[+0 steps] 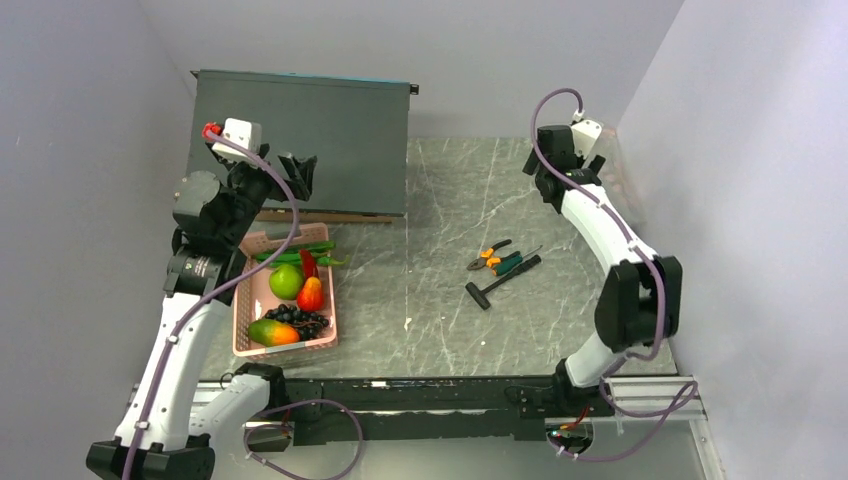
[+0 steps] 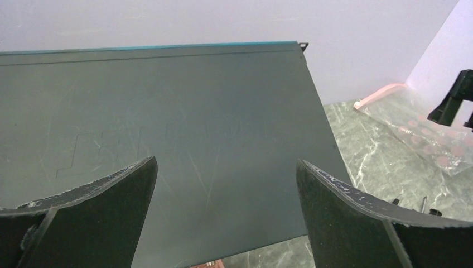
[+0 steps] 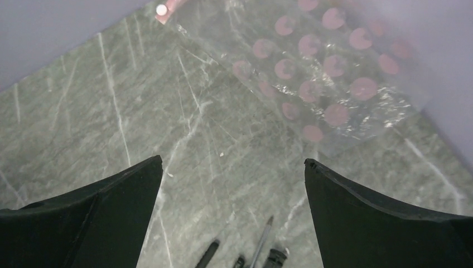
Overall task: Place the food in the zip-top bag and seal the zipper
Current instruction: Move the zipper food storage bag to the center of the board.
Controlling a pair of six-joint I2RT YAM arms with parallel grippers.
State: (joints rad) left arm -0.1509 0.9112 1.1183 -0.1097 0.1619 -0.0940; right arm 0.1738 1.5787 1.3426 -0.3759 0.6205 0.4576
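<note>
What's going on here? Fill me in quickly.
Nothing is held yet. Both arms are up with open jaws. The left gripper faces a dark board behind the basket, where all the food sits. The right gripper hovers near the empty clear bag lying flat at the table's far right. Pliers and a hammer lie untouched mid-table.

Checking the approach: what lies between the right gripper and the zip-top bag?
Bare table only, from right gripper to zip-top bag; the right wrist view shows it.
</note>
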